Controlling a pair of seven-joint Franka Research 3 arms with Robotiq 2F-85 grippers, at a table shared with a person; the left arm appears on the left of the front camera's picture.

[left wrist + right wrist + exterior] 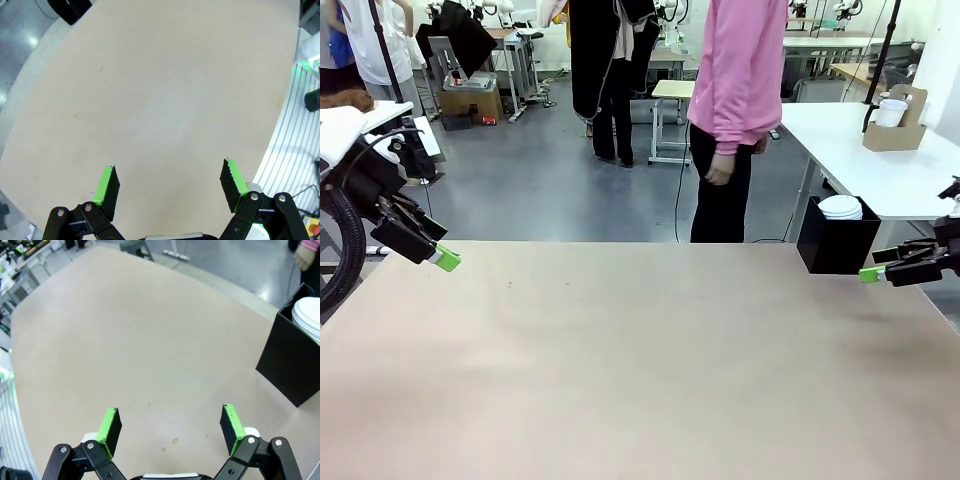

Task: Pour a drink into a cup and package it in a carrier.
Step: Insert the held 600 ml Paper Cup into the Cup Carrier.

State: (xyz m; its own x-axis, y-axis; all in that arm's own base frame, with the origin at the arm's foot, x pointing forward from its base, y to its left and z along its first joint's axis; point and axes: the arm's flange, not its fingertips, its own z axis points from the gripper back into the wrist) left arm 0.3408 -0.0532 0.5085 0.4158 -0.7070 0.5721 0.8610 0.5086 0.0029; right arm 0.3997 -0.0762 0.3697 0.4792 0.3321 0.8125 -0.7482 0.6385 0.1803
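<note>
Front view first: the tan tabletop (640,370) stretches bare across the lower frame, with the left hand (438,255) poised at the left edge and the right hand (880,270) at the right edge, each showing a green pad tip from the side, so from this angle the spread of the fingers is hard to read. A person in a pink top (740,70) and dark trousers stands at the far side, upper centre, one hand hanging by the hip. Over on the upper right, on a white table (880,170) well away from the arms, sits the brown carrier (895,125) with a white cup (892,110) standing in it. A black box (838,235) with white lids (840,207) stacked inside sits at the tabletop's far right corner, near the right hand. Switch to the left wrist view and it is settled: the left hand (170,187) is wide open, green fingers (107,187) well apart, nothing between them, just bare tabletop (165,90) beyond. Right wrist view tells the same of the right hand (170,427), spread wide and empty, and it adds the black box (292,360) up close at right of frame, white lids (310,315) peeking over its rim, plus the person's hand (305,257) in the top right corner.
</note>
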